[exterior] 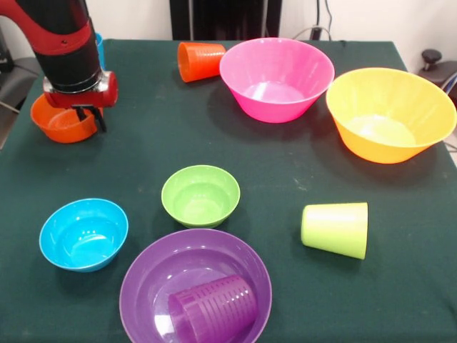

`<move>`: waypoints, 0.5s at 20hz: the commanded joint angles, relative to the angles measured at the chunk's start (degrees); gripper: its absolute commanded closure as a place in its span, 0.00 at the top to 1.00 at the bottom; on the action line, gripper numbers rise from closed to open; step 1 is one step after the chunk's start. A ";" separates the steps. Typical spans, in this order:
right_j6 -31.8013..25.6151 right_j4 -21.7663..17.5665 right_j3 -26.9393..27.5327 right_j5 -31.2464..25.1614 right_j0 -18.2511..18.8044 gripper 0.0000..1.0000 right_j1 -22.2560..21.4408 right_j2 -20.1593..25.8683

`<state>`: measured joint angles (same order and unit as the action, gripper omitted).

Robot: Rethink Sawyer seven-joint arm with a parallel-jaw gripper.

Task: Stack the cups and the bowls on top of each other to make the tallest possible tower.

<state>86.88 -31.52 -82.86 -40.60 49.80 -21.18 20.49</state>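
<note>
Hovering gripper (91,118) above orange bowl (61,123)

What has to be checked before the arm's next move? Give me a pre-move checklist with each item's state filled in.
1. Gripper over the orange bowl at the table's edge: ok, it hangs right at the bowl.
2. Gripper empty: ok, the fingers hold nothing.
3. Bowls upright for stacking: ok, the blue bowl, green bowl, pink bowl and yellow bowl all sit open side up.
4. Cups upright: not ok, the orange cup, lime cup and purple cup lie on their sides.
5. Purple bowl free: not ok, the purple cup lies in it.
6. Tower started: not ok, nothing is stacked yet.
</note>
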 commanded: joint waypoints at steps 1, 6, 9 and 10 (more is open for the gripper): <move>-9.65 -5.07 2.52 4.33 -0.80 0.00 5.02 4.39; -9.37 -4.92 2.06 4.13 -0.75 0.00 4.87 4.42; -8.45 -4.38 1.38 3.61 -1.17 0.00 4.21 4.32; -7.85 -3.88 1.02 3.04 -1.54 0.00 3.61 4.28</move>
<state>86.88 -31.53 -82.80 -40.60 49.80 -21.13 20.80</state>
